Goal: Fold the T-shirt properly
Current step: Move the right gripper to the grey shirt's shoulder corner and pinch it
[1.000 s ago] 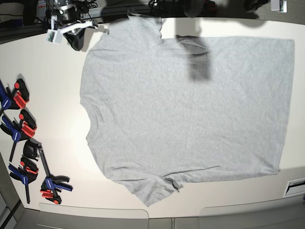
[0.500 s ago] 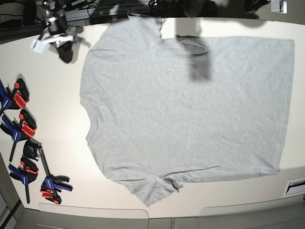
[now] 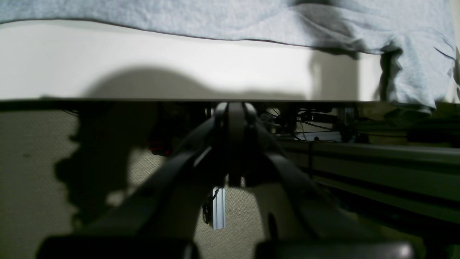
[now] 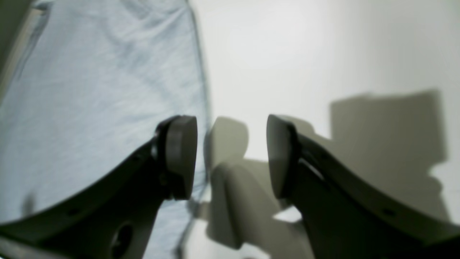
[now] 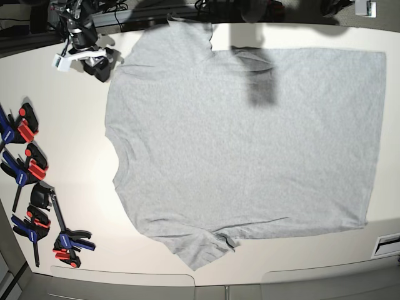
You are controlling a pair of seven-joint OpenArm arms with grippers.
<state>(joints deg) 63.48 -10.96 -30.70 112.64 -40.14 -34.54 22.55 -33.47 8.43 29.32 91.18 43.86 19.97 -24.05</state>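
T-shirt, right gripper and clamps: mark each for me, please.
T-shirt (image 5: pixel 250 144): base view, middle of the flat grey body.
right gripper (image 4: pixel 231 156): right wrist view, gap between its open fingertips.
clamps (image 5: pixel 28 169): base view, red-and-blue clamp at the table's left edge.

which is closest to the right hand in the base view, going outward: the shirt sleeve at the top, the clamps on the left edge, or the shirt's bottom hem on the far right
Measured from the right hand at the top left of the base view:
1. Top sleeve of the T-shirt, just beside the hand, toward the right.
2. Clamps, down the table's left edge.
3. Bottom hem, along the far right side.
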